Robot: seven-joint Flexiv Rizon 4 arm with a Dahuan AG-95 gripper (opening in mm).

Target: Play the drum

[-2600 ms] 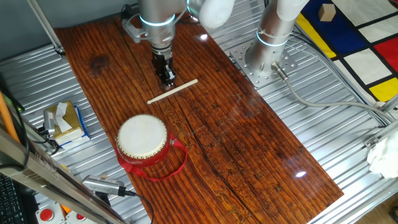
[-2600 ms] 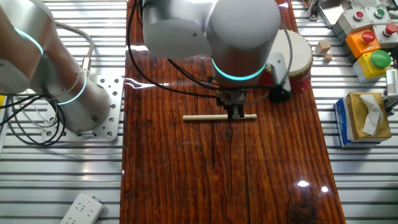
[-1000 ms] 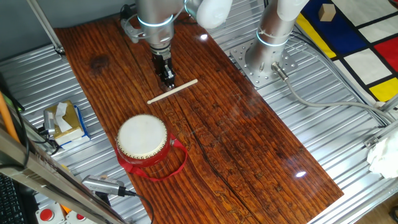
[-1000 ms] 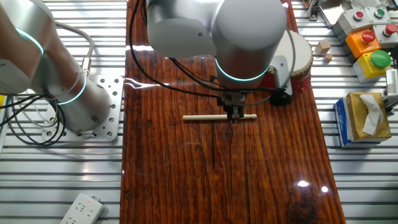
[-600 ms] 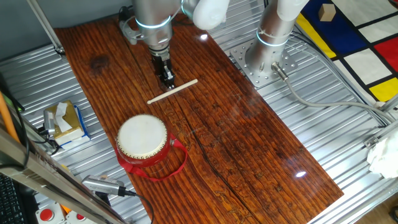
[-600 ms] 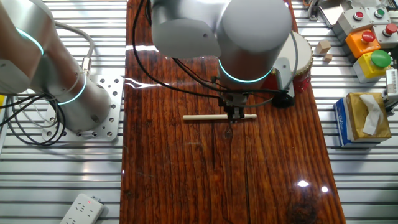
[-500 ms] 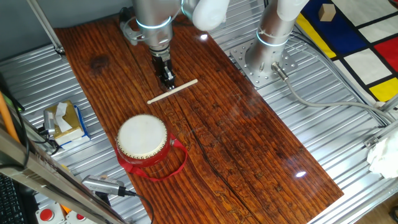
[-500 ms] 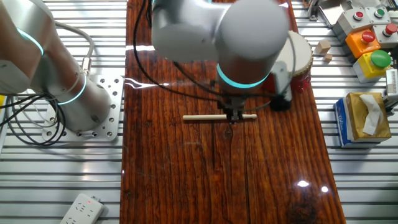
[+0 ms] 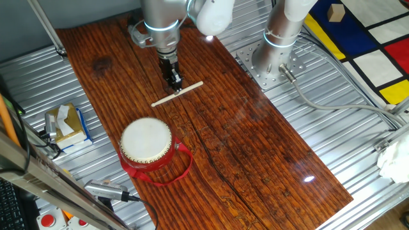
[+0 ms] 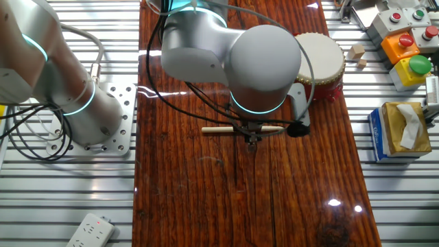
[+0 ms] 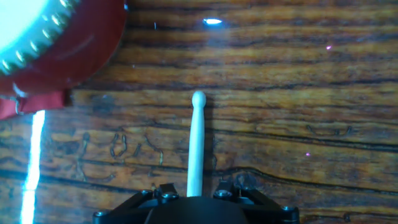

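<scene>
The drum (image 9: 146,140) stands on the wooden board, cream skin up, red strap loop (image 9: 182,167) at its side. It also shows in the other fixed view (image 10: 321,55) and at the hand view's top left (image 11: 37,31). A pale wooden drumstick (image 9: 188,88) lies on the board away from the drum. My gripper (image 9: 174,84) stands over the stick's middle with its fingers partly open. In the other fixed view my gripper (image 10: 253,136) is above the stick (image 10: 219,129). In the hand view the stick (image 11: 197,137) runs out from under the hand, tip toward the drum; the fingers show at the bottom edge, on either side of it.
A tissue box (image 9: 66,123) sits on the metal table left of the board, also visible in the other fixed view (image 10: 401,130). The arm's base (image 9: 275,61) is bolted at the board's far side. Button boxes (image 10: 405,41) and a power strip (image 10: 89,230) lie at the table edges.
The arm's wrist has swung and come lower over the stick in the other fixed view. The gripper shifted slightly along the board. The stick and drum lie where they did.
</scene>
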